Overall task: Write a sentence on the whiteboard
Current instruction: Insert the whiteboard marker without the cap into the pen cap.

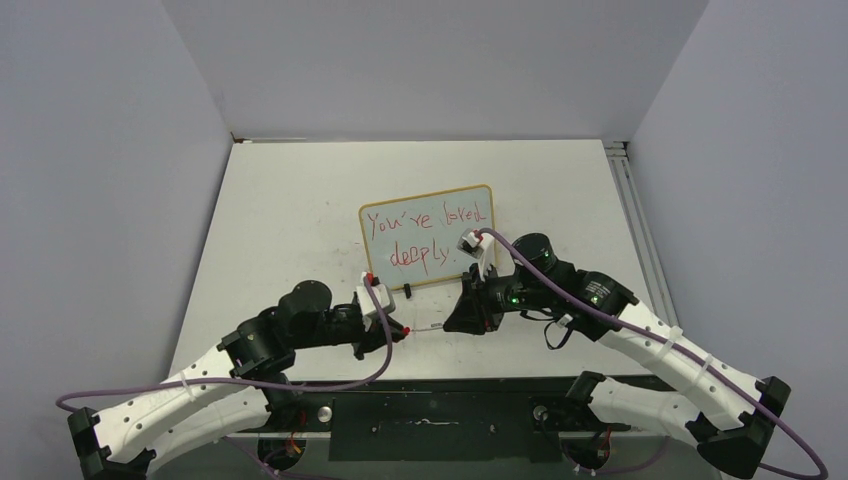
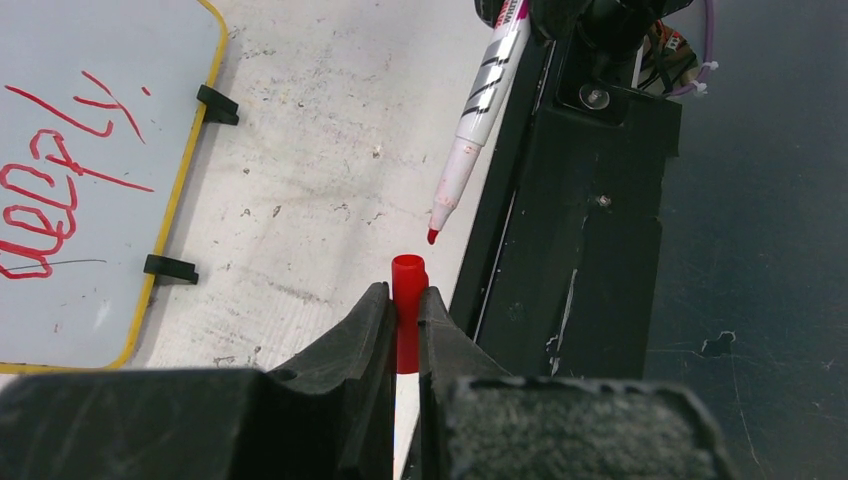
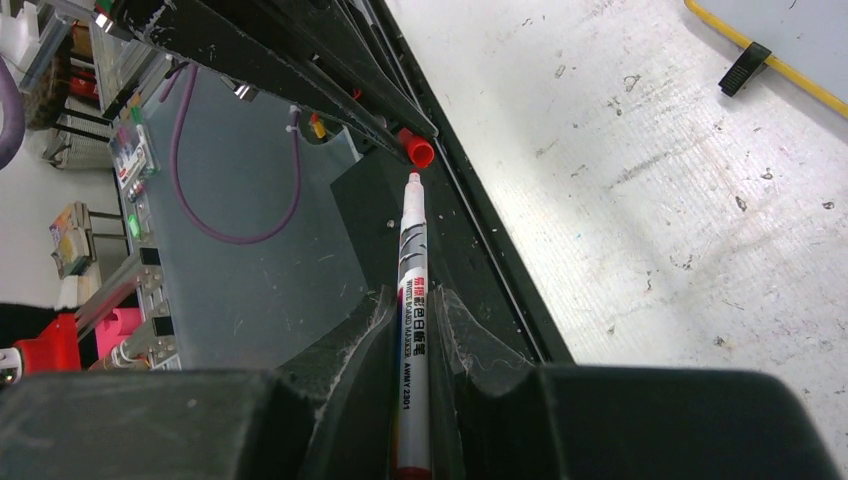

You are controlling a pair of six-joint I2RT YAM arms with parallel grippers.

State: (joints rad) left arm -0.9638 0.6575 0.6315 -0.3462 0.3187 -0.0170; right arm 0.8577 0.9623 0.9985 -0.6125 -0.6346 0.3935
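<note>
The whiteboard (image 1: 427, 196) stands mid-table with the red sentence (image 1: 425, 238) "You've loved deeply" on it in two lines. Part of the board (image 2: 120, 40) and the word "deeply" (image 2: 40, 190) show in the left wrist view. My left gripper (image 1: 403, 329) (image 2: 405, 295) is shut on the red marker cap (image 2: 407, 275), its open end toward the marker. My right gripper (image 1: 462, 318) (image 3: 415, 300) is shut on the white marker (image 3: 414, 270) (image 2: 480, 100). The marker's red tip points at the cap (image 3: 418, 150), a short gap away, over the table's near edge.
The black base plate (image 1: 430, 425) (image 2: 590, 220) runs along the near table edge under both grippers. Two black feet (image 2: 170, 267) stick out from the board's frame. A corner of the board (image 3: 790, 80) shows in the right wrist view. Grey walls enclose the table.
</note>
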